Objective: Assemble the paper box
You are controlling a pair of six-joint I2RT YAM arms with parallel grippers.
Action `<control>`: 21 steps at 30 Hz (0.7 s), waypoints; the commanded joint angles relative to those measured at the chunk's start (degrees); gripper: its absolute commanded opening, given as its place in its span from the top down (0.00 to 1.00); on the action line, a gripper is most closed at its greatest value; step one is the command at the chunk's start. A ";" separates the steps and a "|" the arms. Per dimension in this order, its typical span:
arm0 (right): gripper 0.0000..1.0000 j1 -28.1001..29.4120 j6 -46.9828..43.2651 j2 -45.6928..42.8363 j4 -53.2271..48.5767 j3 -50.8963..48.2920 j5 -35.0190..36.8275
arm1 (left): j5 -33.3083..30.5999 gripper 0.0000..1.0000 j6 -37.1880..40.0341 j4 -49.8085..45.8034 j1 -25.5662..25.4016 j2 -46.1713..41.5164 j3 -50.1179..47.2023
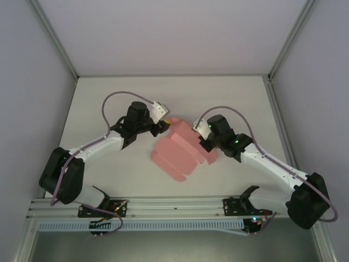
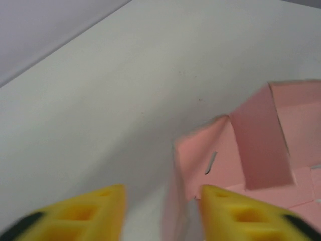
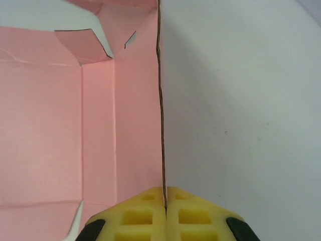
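The paper box (image 1: 180, 150) is a pink die-cut card, partly folded, lying mid-table between the two arms. My right gripper (image 3: 165, 206) is shut on the edge of one raised side wall, and the paper box (image 3: 60, 115) spreads out to its left with a slotted flap at the top. My right gripper (image 1: 203, 143) sits at the card's right side. My left gripper (image 2: 163, 211) stands open, its yellow fingers (image 2: 241, 216) either side of a blurred upright flap of the paper box (image 2: 220, 160). From above, my left gripper (image 1: 166, 124) is at the card's far left corner.
The white table (image 1: 109, 103) is walled by grey panels on three sides with metal posts at the back corners. An aluminium rail (image 1: 174, 207) runs along the near edge, holding both arm bases.
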 commanded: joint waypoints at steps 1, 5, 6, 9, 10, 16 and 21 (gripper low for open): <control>1.00 3.93 -5.88 0.91 4.80 -0.48 18.33 | -0.79 0.36 -4.62 0.58 0.79 -4.80 -3.29; 1.00 6.95 -13.23 4.38 9.47 -1.83 24.54 | -3.43 0.04 -7.44 0.40 1.28 -10.39 -6.87; 1.00 7.66 -15.09 5.71 10.80 -2.41 25.70 | -4.49 0.00 -8.30 0.30 1.48 -11.89 -7.59; 1.00 9.24 -18.95 10.10 15.37 -3.90 28.78 | -6.50 0.00 -10.95 0.23 2.31 -14.96 -9.29; 1.00 9.95 -20.11 11.42 18.12 -4.78 30.44 | -6.82 0.00 -11.92 0.36 2.72 -15.46 -9.83; 1.00 13.66 -29.84 17.20 37.48 -10.49 37.49 | -9.56 0.00 -19.01 0.08 7.37 -14.20 -10.56; 1.00 15.34 -35.13 16.29 45.00 -12.18 37.51 | -8.36 0.00 -23.98 -0.43 12.76 -9.08 -8.57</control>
